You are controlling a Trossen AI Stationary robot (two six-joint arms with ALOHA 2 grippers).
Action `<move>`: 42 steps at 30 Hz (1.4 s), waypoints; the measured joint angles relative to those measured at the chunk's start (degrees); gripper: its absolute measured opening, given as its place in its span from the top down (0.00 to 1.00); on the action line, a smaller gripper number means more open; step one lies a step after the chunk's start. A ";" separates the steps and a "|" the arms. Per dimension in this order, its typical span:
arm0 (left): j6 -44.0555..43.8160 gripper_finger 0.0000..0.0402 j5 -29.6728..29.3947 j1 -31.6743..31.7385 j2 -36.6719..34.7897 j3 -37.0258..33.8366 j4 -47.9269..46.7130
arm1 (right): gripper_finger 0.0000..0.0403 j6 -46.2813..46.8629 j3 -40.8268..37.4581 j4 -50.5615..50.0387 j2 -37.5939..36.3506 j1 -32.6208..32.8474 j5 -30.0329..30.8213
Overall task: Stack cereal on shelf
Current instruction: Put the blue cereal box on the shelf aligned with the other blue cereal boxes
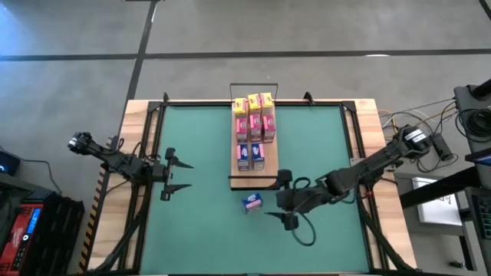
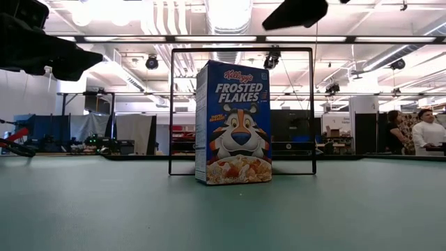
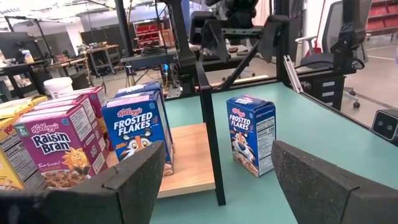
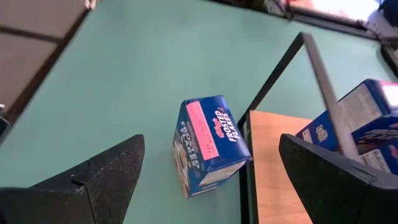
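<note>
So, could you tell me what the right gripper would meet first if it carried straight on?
Probably the lone Frosted Flakes box standing on the table, centred ahead of the open right gripper; depth is uncertain.

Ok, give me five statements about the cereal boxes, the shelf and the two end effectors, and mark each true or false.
1. One blue Frosted Flakes box stands on the green table, off the shelf. True.
2. The right end effector is clamped on that box. False: its jaws are open and empty, beside the box.
3. The boxes on the shelf are all blue. False: yellow, pink and blue boxes stand there.
4. The left end effector is away from the shelf, holding nothing. True.
5. The loose box lies flat on its face. False: it stands upright.
</note>
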 joint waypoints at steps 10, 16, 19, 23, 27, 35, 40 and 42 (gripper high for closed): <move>0.00 0.31 0.01 -0.02 0.15 0.00 0.12 | 0.10 -1.97 9.84 -8.86 8.92 -0.64 0.00; 0.00 0.31 0.02 0.00 0.26 0.00 0.09 | 0.10 -1.86 12.24 -12.82 11.20 -2.40 -2.17; 0.00 0.31 0.02 -0.01 0.26 0.00 0.09 | 0.10 -2.44 12.39 -11.63 11.08 -3.43 -3.50; 0.00 0.31 0.02 -0.02 0.26 0.00 0.07 | 0.10 -2.81 12.26 -11.45 11.10 -4.37 -4.82; 0.00 0.31 0.02 -0.02 0.28 0.00 0.08 | 0.10 -3.29 12.14 -11.11 12.12 -4.36 -5.97; 0.00 0.31 0.02 -0.02 0.49 0.00 0.03 | 0.10 -4.82 13.87 -10.16 14.86 -4.42 -5.57; 0.00 0.31 0.02 -0.02 0.85 0.00 0.13 | 0.10 -5.82 16.35 -10.56 17.07 -4.71 -5.60; 0.00 0.31 0.00 -0.02 0.97 0.00 0.01 | 0.10 -6.00 17.22 -11.39 18.34 -5.09 -5.37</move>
